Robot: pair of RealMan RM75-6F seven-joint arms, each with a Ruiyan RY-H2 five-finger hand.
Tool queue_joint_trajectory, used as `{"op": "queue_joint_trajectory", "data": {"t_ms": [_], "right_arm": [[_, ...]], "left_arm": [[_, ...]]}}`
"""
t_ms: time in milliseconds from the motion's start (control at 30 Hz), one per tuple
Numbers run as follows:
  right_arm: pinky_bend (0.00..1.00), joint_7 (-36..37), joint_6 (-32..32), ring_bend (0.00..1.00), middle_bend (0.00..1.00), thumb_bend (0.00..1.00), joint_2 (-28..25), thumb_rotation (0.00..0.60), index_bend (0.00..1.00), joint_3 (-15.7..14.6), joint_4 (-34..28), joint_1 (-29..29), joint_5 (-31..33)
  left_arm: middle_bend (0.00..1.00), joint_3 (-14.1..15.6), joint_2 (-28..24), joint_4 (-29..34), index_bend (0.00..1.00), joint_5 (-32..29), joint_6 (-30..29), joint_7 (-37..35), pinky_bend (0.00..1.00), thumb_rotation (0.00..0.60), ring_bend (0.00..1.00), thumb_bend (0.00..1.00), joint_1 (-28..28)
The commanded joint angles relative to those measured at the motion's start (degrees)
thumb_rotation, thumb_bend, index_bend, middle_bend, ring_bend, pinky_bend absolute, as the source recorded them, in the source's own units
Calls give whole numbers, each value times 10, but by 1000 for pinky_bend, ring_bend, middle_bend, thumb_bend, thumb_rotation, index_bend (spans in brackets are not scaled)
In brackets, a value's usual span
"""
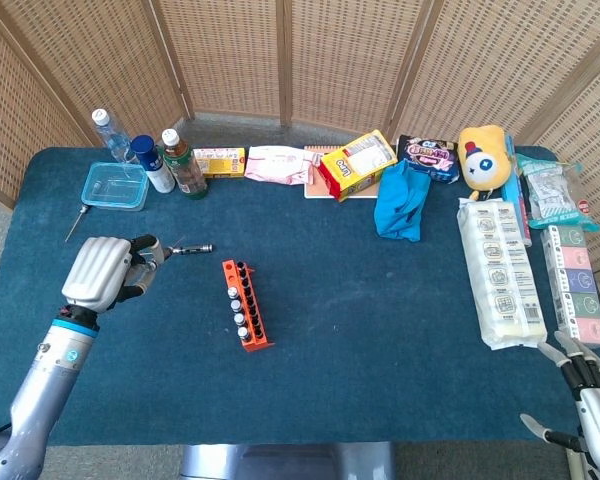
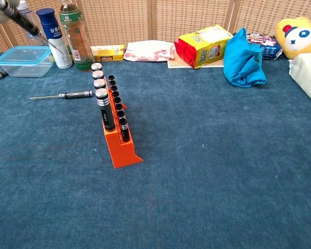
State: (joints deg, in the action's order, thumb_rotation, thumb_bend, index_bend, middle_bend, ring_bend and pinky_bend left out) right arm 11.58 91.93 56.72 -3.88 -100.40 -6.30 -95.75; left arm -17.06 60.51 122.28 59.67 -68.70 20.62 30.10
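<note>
My left hand (image 1: 105,270) is raised above the left part of the blue table (image 1: 380,330) and grips a dark-handled screwdriver (image 2: 18,18), which the chest view shows slanting across its top left corner. Another thin screwdriver (image 1: 192,247) lies flat on the cloth just right of that hand. An orange rack (image 1: 248,305) with several dark drivers standing in its slots sits to the hand's right. My right hand (image 1: 585,400) hangs at the table's near right corner, fingers apart and holding nothing.
A clear plastic box (image 1: 114,186), three bottles (image 1: 162,165) and a small tool (image 1: 77,222) occupy the far left. Snack packs (image 1: 358,165), a blue cloth (image 1: 402,203) and a yellow plush (image 1: 483,155) line the back. Long white packages (image 1: 502,272) lie on the right.
</note>
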Motion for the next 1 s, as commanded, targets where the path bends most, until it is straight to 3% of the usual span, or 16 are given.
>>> {"op": "queue_joint_trajectory", "data": {"t_ms": [33,200,433,1000], "right_arm": [[0,-2,0,0,58,0,0,600,157,0,0,0,0],[0,-3,-1,0,58,0,1,600,157,0,-1,1,2],[0,-6,-3,0,58,0,2,600,157,-1,-1,2,2],[0,-7,-7,0,57,0,3,600,157,-1,-1,4,8]], "left_arm": [[1000,-23,-46,42,564,-43,35,-22,1000,600,1000,403,15],[1000,-46,-112,82,564,-129,114,-74,1000,600,1000,402,45],[1000,-62,-162,79,565,-196,204,-149,1000,600,1000,402,77],[1000,-49,-194,53,564,-288,283,-214,1000,600,1000,403,142]]}}
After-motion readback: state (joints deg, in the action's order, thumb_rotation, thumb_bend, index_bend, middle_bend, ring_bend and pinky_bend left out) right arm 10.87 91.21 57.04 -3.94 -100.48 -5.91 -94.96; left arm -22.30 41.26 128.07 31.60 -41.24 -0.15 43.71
